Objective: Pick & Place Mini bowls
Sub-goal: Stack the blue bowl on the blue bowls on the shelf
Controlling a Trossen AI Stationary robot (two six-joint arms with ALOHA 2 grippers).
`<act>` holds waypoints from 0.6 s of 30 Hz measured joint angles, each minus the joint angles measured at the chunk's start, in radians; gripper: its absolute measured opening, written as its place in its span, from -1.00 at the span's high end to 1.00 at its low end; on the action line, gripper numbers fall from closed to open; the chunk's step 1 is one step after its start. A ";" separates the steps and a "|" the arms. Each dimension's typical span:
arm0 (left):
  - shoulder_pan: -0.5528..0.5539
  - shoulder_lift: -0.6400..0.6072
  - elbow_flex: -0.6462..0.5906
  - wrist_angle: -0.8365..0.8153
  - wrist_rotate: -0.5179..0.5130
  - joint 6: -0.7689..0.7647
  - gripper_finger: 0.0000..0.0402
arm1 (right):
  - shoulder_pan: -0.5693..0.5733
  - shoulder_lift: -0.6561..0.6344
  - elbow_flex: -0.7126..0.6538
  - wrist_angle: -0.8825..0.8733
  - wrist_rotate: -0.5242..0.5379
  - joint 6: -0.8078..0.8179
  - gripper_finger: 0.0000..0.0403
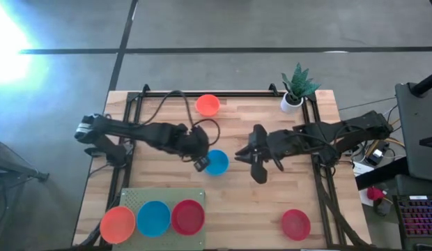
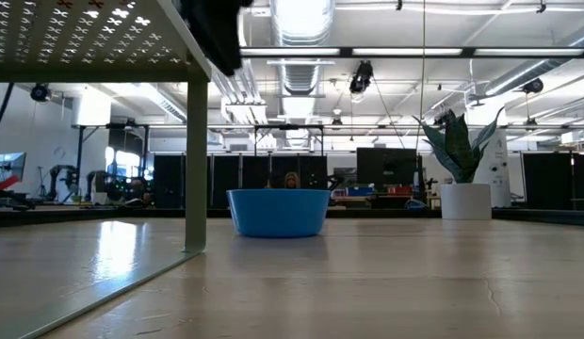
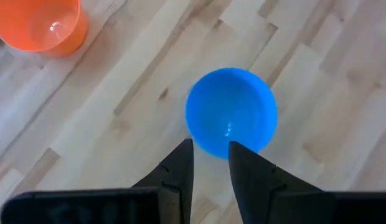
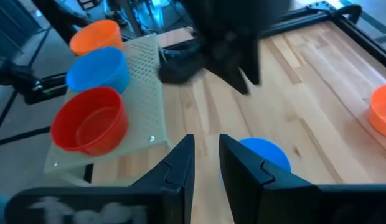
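Both arms reach in toward the table's centre, where a blue mini bowl (image 1: 217, 162) sits. The left gripper (image 1: 200, 163) hangs at the bowl's nine o'clock rim, fingers spread and empty. The right gripper (image 1: 249, 162) hovers at three o'clock — fingers narrowly parted, empty.

Wooden table, what I see sitting on it

On my table (image 1: 237, 202) lie a blue bowl (image 1: 217, 162) mid-table, an orange bowl (image 1: 207, 105) near the far edge, a red bowl (image 1: 296, 224) near the front right, a potted plant (image 1: 295, 89) at the far right corner, and a perforated green stand (image 1: 160, 196) at front left.
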State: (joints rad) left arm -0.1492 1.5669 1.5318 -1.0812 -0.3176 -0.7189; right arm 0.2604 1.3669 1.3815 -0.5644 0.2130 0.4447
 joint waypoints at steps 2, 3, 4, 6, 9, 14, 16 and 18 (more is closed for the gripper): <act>0.018 0.032 0.000 0.025 0.003 -0.002 0.53 | 0.014 -0.007 0.000 0.000 0.000 -0.004 0.66; 0.025 0.049 0.000 0.036 0.002 -0.011 0.53 | 0.021 -0.008 0.000 0.000 0.000 -0.008 0.66; 0.031 0.065 0.000 0.043 0.003 -0.019 0.53 | 0.027 -0.011 0.000 0.001 0.000 -0.014 0.65; 0.040 0.097 0.000 0.047 0.006 -0.028 0.53 | 0.039 -0.018 0.000 0.001 -0.001 -0.030 0.64; 0.057 0.141 0.000 0.053 0.010 -0.030 0.53 | 0.055 -0.031 0.000 0.003 -0.003 -0.054 0.63; 0.084 0.216 0.000 0.069 0.011 -0.034 0.53 | 0.070 -0.054 0.000 0.003 -0.003 -0.055 0.66; 0.093 0.243 0.000 0.080 0.013 -0.034 0.53 | 0.070 -0.063 0.000 0.003 -0.003 -0.055 0.68; 0.102 0.270 0.000 0.093 0.016 -0.033 0.53 | 0.070 -0.070 0.000 0.003 -0.003 -0.055 0.69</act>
State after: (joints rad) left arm -0.0468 1.8373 1.5318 -0.9880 -0.3014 -0.7521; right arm 0.3302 1.2965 1.3815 -0.5616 0.2101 0.3901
